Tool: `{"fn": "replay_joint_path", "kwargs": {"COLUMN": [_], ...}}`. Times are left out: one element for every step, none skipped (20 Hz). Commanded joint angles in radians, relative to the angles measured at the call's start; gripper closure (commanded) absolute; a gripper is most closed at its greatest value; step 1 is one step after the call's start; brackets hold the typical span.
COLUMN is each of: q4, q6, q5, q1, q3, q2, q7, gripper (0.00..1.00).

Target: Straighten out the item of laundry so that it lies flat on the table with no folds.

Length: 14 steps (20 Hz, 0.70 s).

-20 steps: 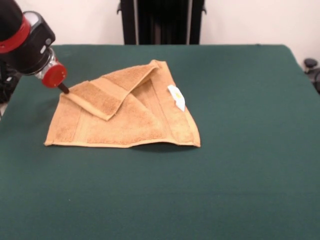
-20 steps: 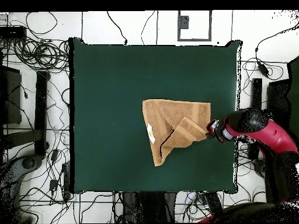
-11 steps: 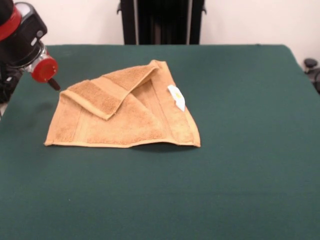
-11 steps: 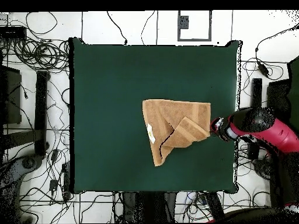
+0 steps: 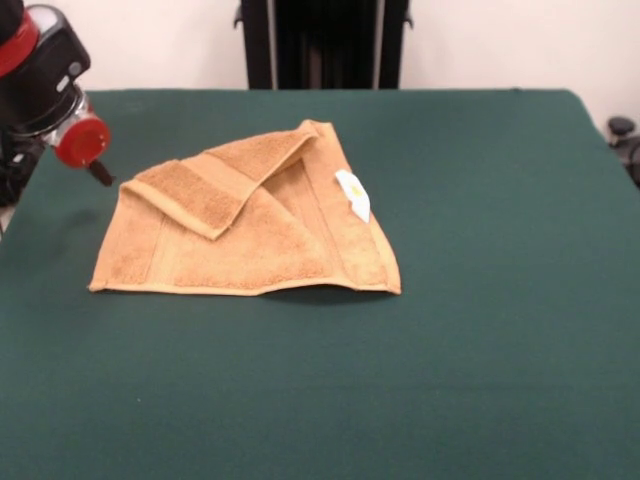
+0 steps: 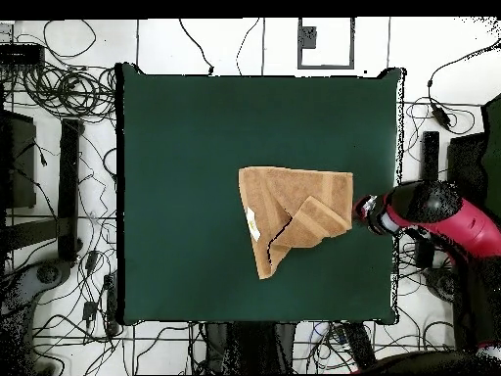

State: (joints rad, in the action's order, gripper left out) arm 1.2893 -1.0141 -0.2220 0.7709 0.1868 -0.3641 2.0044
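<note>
I am looking at the small tan-orange terry hand towel (image 5: 250, 225), which is lying a little off the middle of the large dark green cloth-covered table (image 5: 480, 330), toward the side where the arm is working. It is not flat: one banded corner flap (image 5: 190, 195) is lying doubled back over the body, its edge is running diagonally across the middle, and the outline is reading as a rough triangle rather than a rectangle. The small white care tag (image 5: 352, 195) is showing on top near one slanted edge.

I am seeing the red-and-black arm's gripper (image 5: 99, 172) hanging just beside the folded corner, apart from the cloth and holding nothing; whether it is open or closed I cannot tell.

I am judging the task as barely begun: the one fold is waiting to be opened out.
</note>
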Motion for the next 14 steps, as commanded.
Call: {"fn": "replay_joint_path", "kwargs": {"q4": [0.15, 0.154, 0.157, 0.16, 0.17, 0.175, 0.178, 0.183, 0.197, 0.202, 0.2, 0.203, 0.21, 0.217], "q6": [0.189, 0.211, 0.248, 0.27, 0.316, 0.338, 0.369, 0.381, 0.408, 0.417, 0.431, 0.44, 0.463, 0.48], "q5": [-0.001, 0.001, 0.006, 0.008, 0.009, 0.009, 0.008, 0.009, 0.01, 0.01, 0.013, 0.015, 0.019, 0.021], "q1": [-0.011, -0.009, -0.006, -0.004, 0.002, 0.003, 0.003, 0.003, 0.004, 0.004, 0.0, -0.001, -0.002, -0.003], "q3": [0.138, 0.142, 0.149, 0.153, 0.159, 0.161, 0.16, 0.159, 0.158, 0.156, 0.152, 0.151, 0.148, 0.145], "q2": [0.041, 0.047, 0.059, 0.065, 0.073, 0.075, 0.078, 0.078, 0.072, 0.07, 0.075, 0.075, 0.074, 0.072], "q7": [-0.094, -0.086, -0.072, -0.065, -0.051, -0.043, -0.026, -0.017, -0.002, 0.002, 0.012, 0.016, 0.03, 0.04], "gripper": [1.0, 1.0, 1.0, 1.0, 1.0, 1.0, 1.0, 1.0, 1.0, 1.0, 1.0, 1.0, 1.0, 1.0]}}
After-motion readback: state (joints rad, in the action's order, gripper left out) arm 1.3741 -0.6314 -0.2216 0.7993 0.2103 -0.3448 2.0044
